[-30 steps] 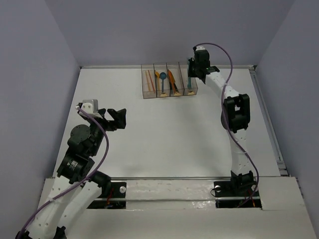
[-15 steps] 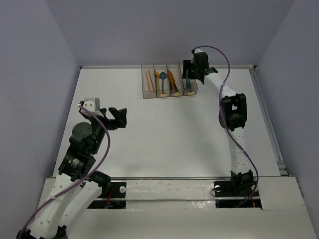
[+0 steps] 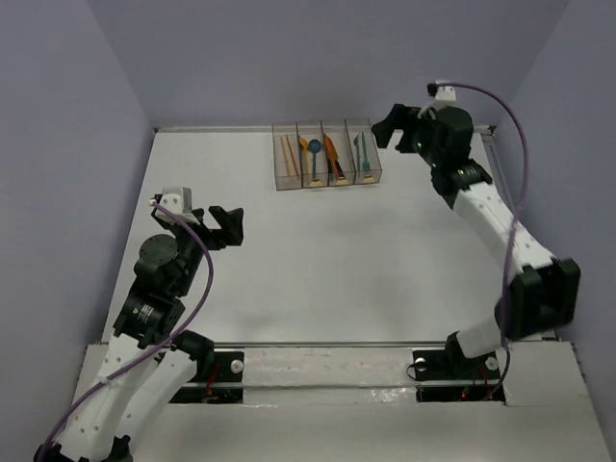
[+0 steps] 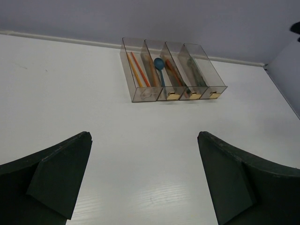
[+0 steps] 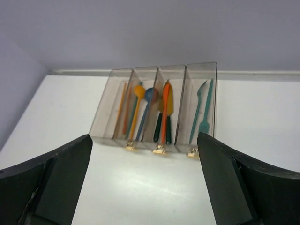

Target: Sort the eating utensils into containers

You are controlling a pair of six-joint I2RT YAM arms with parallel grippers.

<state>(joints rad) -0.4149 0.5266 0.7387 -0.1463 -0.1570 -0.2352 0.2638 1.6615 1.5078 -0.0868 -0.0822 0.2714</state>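
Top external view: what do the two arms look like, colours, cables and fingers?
Both the left arm and right arm have white links joined by black joint housings. A purple cable loops along each, from a small white block at the wrist. The fingers are dark, matte wedges with no visible markings.

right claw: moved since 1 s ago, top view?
Yes. The right claw was over the rightmost bin of the containers. It has now pulled off to the right, just past the row's right end, open and empty.
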